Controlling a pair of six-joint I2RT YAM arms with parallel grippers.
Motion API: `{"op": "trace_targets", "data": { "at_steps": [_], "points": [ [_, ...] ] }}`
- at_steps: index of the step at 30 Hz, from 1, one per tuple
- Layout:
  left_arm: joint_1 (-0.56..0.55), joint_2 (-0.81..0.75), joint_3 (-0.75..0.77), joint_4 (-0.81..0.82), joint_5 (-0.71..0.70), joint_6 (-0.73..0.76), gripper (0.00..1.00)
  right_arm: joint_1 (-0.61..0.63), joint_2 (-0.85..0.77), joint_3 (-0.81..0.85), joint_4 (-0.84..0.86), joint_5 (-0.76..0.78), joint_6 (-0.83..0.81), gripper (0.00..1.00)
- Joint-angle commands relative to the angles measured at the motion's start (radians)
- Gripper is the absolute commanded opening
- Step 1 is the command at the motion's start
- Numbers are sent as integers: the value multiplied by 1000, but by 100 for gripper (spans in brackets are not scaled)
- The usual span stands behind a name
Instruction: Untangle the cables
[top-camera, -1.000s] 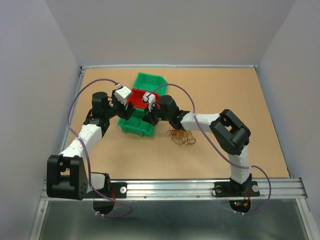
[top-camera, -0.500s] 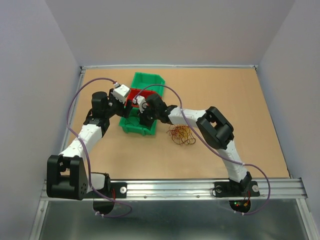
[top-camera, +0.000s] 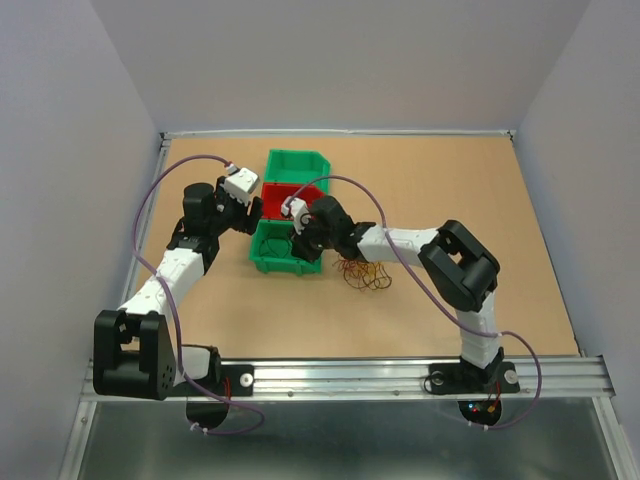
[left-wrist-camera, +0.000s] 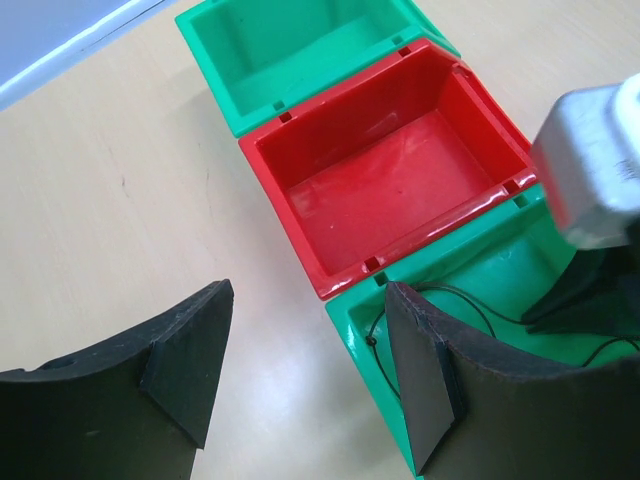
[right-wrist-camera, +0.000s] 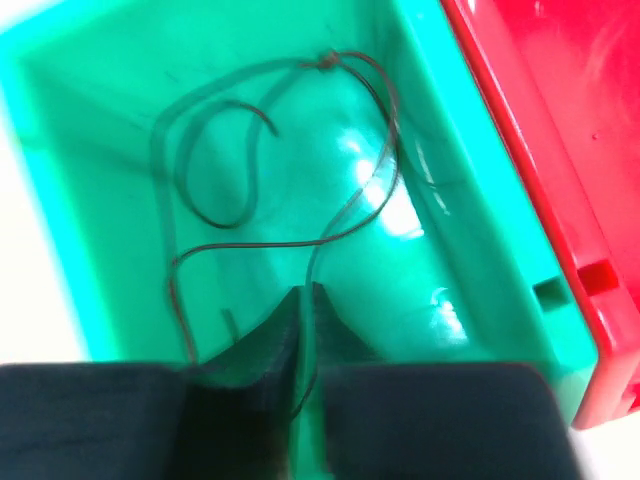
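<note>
Pinching a dark hair-thin wire (right-wrist-camera: 328, 60), right gripper (right-wrist-camera: 303, 300) clenched inside near green plastic bin (right-wrist-camera: 475, 200) | left gripper (left-wrist-camera: 308, 300) spread wide; hovering at bins' left edge | tangle of red, orange and dark cables (top-camera: 365, 272) on tan table (top-camera: 500, 200); just right of that bin

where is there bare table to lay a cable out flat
Widest bare table runs from the red bin, itself empty, out to the right edge. Another strip lies between the cable tangle and the near rail. Crowded: the near green bin, where the right gripper is shut on a dark cable inside and the open left gripper sits close by.
</note>
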Motion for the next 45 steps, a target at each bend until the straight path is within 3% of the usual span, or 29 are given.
{"op": "trace_targets", "data": {
  "at_steps": [1, 5, 12, 17, 24, 29, 38, 45],
  "points": [
    [4, -31, 12, 53, -4, -9, 73, 23, -91, -56, 196, -53, 33, 27],
    [4, -36, 9, 56, -1, -10, 73, 35, -118, -68, 204, -20, 27, 47],
    [4, -66, -8, 56, 59, 13, 73, 35, -274, -214, 326, 112, 79, 49],
    [4, -97, -25, 53, 129, 36, 73, 37, -364, -286, 333, 172, 99, 62],
    [2, -79, -19, 38, 168, 56, 73, 35, -367, -302, 324, 207, 99, 62],
    [-10, -47, 4, -21, 271, 113, 74, 25, -399, -334, 290, 267, 159, 62],
    [-81, -34, -2, -27, 167, 128, 74, -14, -338, -329, 233, 257, 207, 63],
    [-82, -1, 15, -27, 127, 119, 74, -25, -215, -245, 231, 270, 187, 52]
  ]
}}
